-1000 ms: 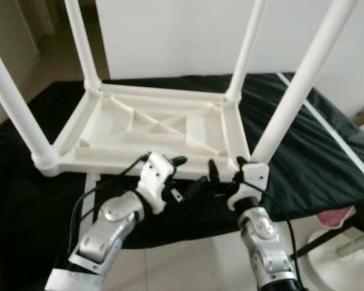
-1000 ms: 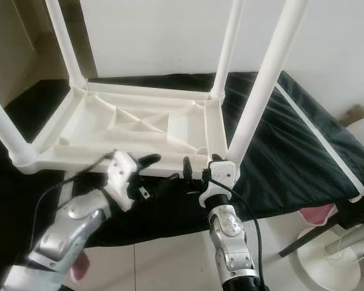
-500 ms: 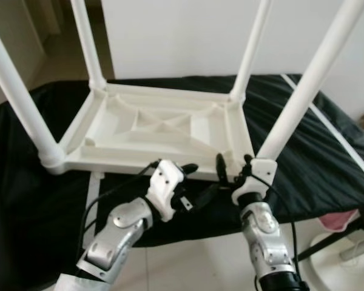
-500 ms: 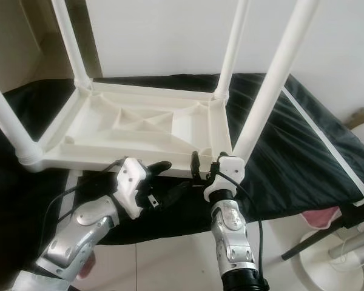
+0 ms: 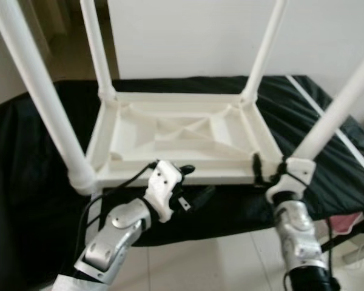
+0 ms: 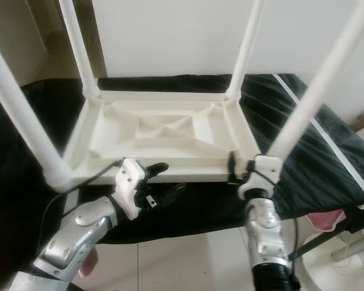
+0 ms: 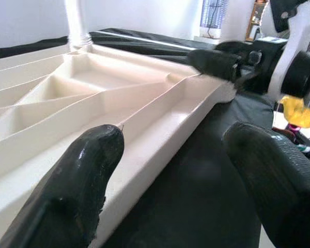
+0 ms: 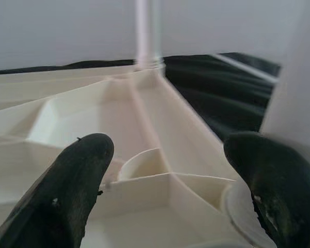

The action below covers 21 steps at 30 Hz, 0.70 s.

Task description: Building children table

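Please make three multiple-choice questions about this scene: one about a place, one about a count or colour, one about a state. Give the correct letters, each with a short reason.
1. Where does the white table lie?
A. on the tiled floor
B. on a black cloth
C. on a chair

2. How many legs stand up from the table?
A. two
B. three
C. four

3. How are the fingers of the left hand?
A. open, at the near edge of the table
B. shut on a leg
C. shut on a cable

Answers:
1 B: the upside-down table rests on the black cloth.
2 C: one leg rises at each corner.
3 A: the left wrist view shows both fingers apart, with the table edge between them.
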### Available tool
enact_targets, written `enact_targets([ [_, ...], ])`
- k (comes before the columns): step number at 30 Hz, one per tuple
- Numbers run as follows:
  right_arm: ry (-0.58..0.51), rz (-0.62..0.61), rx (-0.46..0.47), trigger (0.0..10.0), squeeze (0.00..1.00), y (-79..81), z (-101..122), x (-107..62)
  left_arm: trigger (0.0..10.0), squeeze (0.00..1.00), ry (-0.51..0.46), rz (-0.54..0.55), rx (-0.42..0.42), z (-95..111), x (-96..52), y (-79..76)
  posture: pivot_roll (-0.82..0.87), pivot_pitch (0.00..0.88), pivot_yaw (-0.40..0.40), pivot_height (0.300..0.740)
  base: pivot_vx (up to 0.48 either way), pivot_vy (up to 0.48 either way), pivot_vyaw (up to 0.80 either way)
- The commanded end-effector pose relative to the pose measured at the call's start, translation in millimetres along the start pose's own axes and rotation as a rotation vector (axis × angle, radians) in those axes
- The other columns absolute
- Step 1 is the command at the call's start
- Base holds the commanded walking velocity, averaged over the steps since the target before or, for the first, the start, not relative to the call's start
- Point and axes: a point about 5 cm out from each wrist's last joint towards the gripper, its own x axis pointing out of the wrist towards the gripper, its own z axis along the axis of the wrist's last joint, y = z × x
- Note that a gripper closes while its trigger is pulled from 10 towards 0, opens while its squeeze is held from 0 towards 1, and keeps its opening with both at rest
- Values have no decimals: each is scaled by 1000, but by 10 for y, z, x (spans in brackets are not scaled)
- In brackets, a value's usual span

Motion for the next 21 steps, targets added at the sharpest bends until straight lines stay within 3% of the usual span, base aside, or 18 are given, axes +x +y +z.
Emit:
enact_targets([
  [1, -34, -138, -11, 10000, 0, -355, 79, 30, 10000, 0, 0, -67, -13, 10, -15, -51, 40, 0, -65, 740, 0, 0, 0],
  [6, -40, -165, -20, 10000, 0, -445, 105, 48, 10000, 0, 3, -67, -14, 15, -23, -40, 41, 0, -60, 740, 0, 0, 0],
  [8, -40, -148, -2, 10000, 0, -382, 92, 42, 10000, 0, 8, -68, -15, 16, -34, -37, 41, 0, -57, 740, 0, 0, 0],
  [12, -35, -86, 19, 10000, 0, -169, 44, 16, 10000, 0, 27, -72, -16, -3, -58, -33, 46, 6, -54, 740, 0, 0, 0],
  [14, -35, -86, 19, 10000, 0, -169, 44, 16, 10000, 0, 27, -72, -16, -3, -58, -33, 46, 6, -54, 740, 0, 0, 0],
  [16, -15, -18, 39, 10000, 0, 73, -35, -58, 10000, 0, 67, -109, 6, -62, -131, -79, 49, 11, -55, 740, 0, 0, 0],
  [17, -15, -18, 39, 10000, 0, 73, -35, -58, 10000, 0, 67, -109, 6, -62, -131, -79, 49, 11, -55, 740, 0, 0, 0],
  [18, 9, 40, 54, 10000, 0, 258, -107, -141, 10000, 0, 102, -147, 9, -103, -229, -116, 55, 17, -59, 740, 0, 0, 0],
  [20, 18, 53, 57, 10000, 0, 299, -134, -167, 10000, 0, 118, -158, 12, -117, -279, -120, 55, 17, -59, 740, 0, 0, 0],
  [21, 32, 60, 64, 10000, 0, 320, -168, -188, 10000, 0, 145, -149, 64, -132, -360, -99, 64, 26, -60, 740, 0, 0, 0],
])
